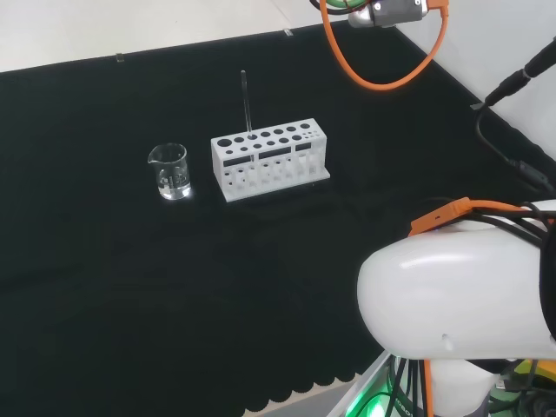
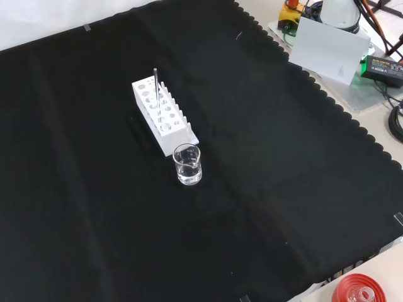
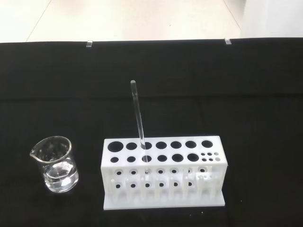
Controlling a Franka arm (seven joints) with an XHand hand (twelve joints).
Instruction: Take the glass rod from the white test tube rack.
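A thin clear glass rod [image 1: 247, 104] stands nearly upright in a hole of the white test tube rack [image 1: 261, 171], towards the rack's left end in the head view. In the front view the rod [image 2: 155, 88] rises from near the rack's [image 2: 151, 123] middle. The wrist view looks at the rod [image 3: 138, 118] and rack [image 3: 163, 191] from some way off; the rod leans slightly and sits in a back-row hole, and the other holes look vacant.
A small glass beaker [image 1: 172, 174] with a little clear liquid stands just left of the rack in the head view, and nearer than it in the front view [image 2: 187, 165]. The arm's white link [image 1: 460, 295] fills the head view's lower right. A red ribbed ring [image 2: 362, 290] lies off the cloth.
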